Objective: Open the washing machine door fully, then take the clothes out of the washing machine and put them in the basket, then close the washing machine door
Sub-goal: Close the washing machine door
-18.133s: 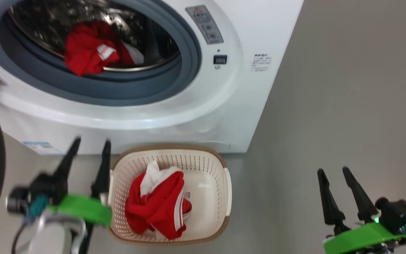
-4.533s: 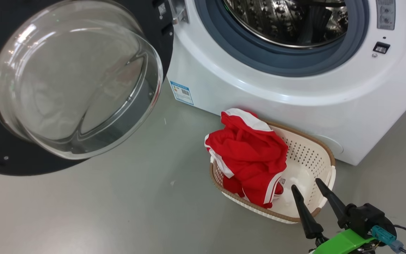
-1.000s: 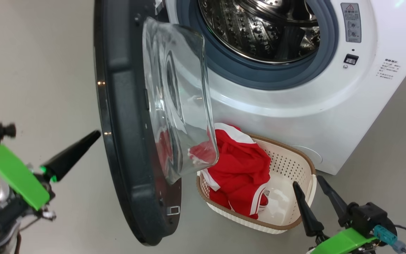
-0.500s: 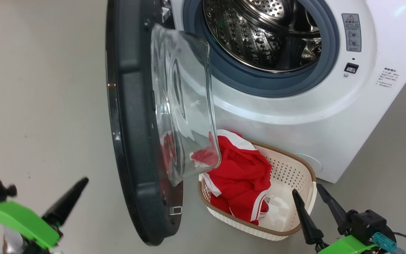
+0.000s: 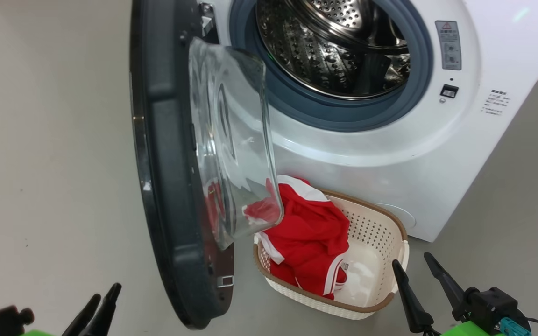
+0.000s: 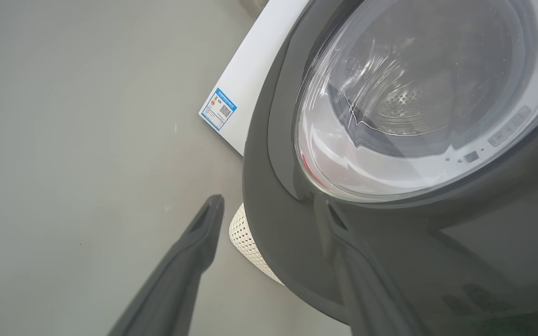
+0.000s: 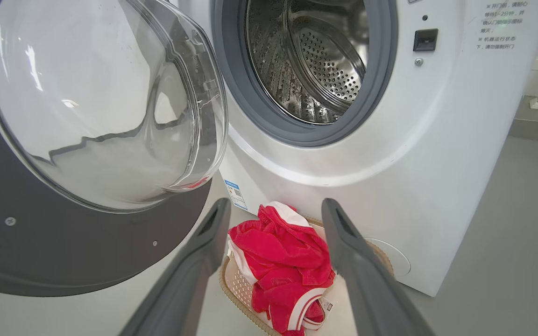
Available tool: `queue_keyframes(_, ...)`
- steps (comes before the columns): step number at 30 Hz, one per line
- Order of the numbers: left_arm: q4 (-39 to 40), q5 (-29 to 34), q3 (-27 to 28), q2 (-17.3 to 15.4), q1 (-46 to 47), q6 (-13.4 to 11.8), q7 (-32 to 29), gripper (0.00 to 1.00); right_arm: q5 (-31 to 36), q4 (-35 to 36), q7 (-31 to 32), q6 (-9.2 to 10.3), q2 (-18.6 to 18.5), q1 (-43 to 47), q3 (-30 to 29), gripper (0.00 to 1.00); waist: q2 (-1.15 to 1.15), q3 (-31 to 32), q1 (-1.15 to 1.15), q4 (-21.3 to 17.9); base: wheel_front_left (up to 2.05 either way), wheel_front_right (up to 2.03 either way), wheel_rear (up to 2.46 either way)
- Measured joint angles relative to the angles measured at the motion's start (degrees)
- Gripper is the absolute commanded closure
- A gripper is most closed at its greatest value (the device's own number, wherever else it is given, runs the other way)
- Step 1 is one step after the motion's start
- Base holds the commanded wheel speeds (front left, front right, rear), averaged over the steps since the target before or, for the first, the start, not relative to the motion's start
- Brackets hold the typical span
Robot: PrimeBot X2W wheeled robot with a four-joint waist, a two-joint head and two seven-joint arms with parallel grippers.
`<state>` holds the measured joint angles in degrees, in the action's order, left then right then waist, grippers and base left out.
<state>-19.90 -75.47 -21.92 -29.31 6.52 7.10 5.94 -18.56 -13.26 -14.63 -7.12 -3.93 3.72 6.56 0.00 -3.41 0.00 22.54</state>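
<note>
The left gripper [image 5: 102, 295] sits at the bottom left corner of the head view. In the left wrist view its two long dark fingers [image 6: 203, 233] stand apart with nothing between them, and they point toward the outer face of the washing machine door [image 5: 166, 163]. In the head view a strip of grey floor [image 5: 54, 140] lies between this gripper and the door's edge. The right gripper [image 5: 411, 259] is at the bottom right, its fingers also spread and empty, pointing toward the near right corner of the basket [image 5: 381, 233]. It hovers just short of the rim. The basket is cream perforated plastic with a brown rim and rests on the floor just in front of the washing machine [image 5: 390, 154], below its round opening. The clothes [image 5: 311, 233], bright red with white trim, are heaped in the basket's left half and rise above its rim. The door hangs from hinges on the left of the opening and is swung out so that the head camera sees it almost edge-on. Its bulging glass window [image 5: 231, 140] faces the machine, and its lower edge overlaps the left end of the basket in that view. Behind it, a grey-blue rubber gasket [image 5: 343, 116] rings the perforated steel drum [image 5: 329, 51]. A small blue label sticker [image 7: 236, 193] sits low on the machine's white front.
</note>
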Motion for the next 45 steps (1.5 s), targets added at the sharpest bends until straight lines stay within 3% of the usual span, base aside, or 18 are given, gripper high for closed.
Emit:
queue_keyframes(4,-1.89,3.22,-2.22,-0.45,-0.5,0.01,5.98,0.0,0.0,0.36,0.0,0.0,0.0,0.18,-0.45,0.0,0.0,0.07,0.0,-0.86,0.0,0.0,0.0)
queue_keyframes(10,-3.87,9.09,-2.16,-0.32,-0.8,0.03,8.27,0.0,0.0,0.71,0.0,0.0,0.02,0.89,-0.86,0.0,0.0,0.37,0.0,-1.76,0.0,0.0,0.0)
queue_keyframes(18,-0.91,34.18,12.54,7.16,-5.82,0.07,8.37,0.0,-0.05,1.42,0.0,0.0,0.11,1.45,-1.69,0.0,0.0,1.0,0.0,-2.73,0.0,0.0,0.0)
queue_keyframes(26,6.49,50.91,22.65,14.83,-9.96,0.07,8.37,0.0,-0.05,2.12,0.0,0.0,0.33,1.86,-2.54,0.0,0.0,1.08,0.0,-2.93,0.0,0.0,0.0)
queue_keyframes(34,9.5,57.85,25.84,18.86,-11.95,0.07,8.37,0.0,-0.05,2.3,0.0,0.0,0.52,2.05,-2.69,0.0,0.0,1.45,0.0,-3.01,0.0,0.0,0.0)
queue_keyframes(45,8.69,58.55,26.18,20.48,-13.12,0.08,8.37,0.0,-0.05,2.07,0.0,0.0,0.8,3.2,-2.8,0.0,0.0,1.48,0.0,-3.1,0.0,0.0,0.0)
